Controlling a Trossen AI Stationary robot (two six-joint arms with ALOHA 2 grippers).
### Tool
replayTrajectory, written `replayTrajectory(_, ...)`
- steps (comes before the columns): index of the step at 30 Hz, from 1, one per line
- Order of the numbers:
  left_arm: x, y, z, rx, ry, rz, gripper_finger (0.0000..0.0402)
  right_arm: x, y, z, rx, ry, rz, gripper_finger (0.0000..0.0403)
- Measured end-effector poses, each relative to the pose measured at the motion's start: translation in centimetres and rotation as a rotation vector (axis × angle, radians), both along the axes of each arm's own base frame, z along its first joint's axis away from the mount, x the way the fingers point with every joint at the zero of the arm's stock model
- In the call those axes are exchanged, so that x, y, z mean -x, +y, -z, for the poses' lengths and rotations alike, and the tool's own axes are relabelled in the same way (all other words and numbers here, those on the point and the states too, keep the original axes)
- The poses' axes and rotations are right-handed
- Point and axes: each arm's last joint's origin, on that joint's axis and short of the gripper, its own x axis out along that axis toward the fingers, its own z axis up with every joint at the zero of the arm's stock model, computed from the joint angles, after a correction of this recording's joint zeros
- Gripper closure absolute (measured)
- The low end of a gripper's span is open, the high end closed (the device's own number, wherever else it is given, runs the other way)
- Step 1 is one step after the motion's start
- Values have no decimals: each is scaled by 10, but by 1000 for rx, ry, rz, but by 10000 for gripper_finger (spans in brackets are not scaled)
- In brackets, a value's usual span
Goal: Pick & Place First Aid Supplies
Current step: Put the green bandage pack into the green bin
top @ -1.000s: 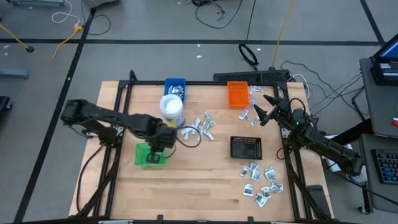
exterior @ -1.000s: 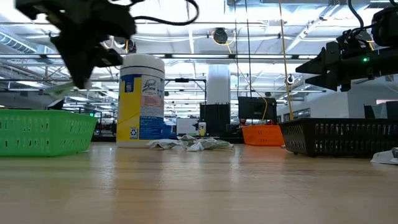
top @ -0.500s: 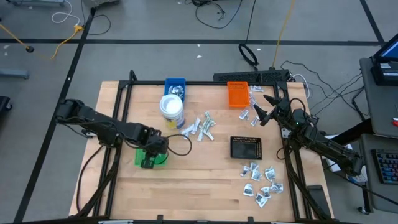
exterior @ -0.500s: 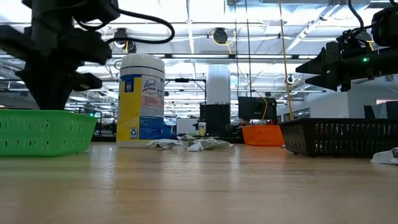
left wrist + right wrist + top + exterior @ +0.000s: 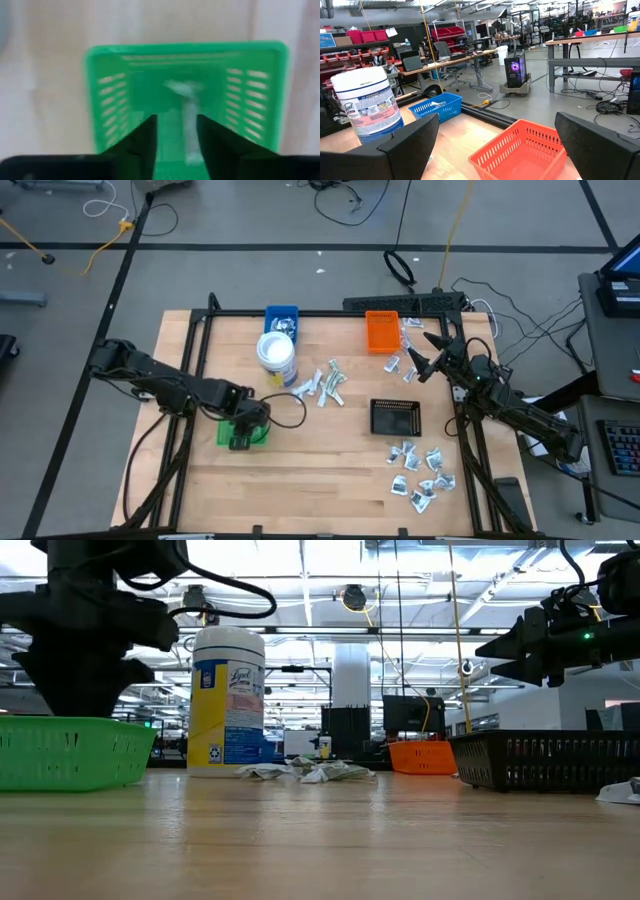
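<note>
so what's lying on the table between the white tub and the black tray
In the high view, a loose cluster of small silvery packets lies between the white tub and the black tray; bare wood surrounds them.

The wooden table [image 5: 300, 470] carries four trays (green, blue, orange, black), a tub [image 5: 276, 356] and scattered packets [image 5: 420, 473].

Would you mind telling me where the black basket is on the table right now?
In the high view, the black basket sits right of centre, below the orange basket and above the cluster of packets near the table's front right.
</note>
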Motion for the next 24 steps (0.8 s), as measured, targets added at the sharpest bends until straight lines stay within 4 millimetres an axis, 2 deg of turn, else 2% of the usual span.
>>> replayTrajectory(5,-4,1,-13,-47,-9,-92,186,0,0,0,0,0,0,9)
replayTrajectory(9,-12,1,-30,-74,10,-237,157,0,0,0,0,0,0,9)
replayTrajectory(15,-33,-1,-46,-49,54,-523,145,0,0,0,0,0,0,9)
replayTrajectory(24,-87,-2,-49,23,66,-852,144,0,0,0,0,0,0,9)
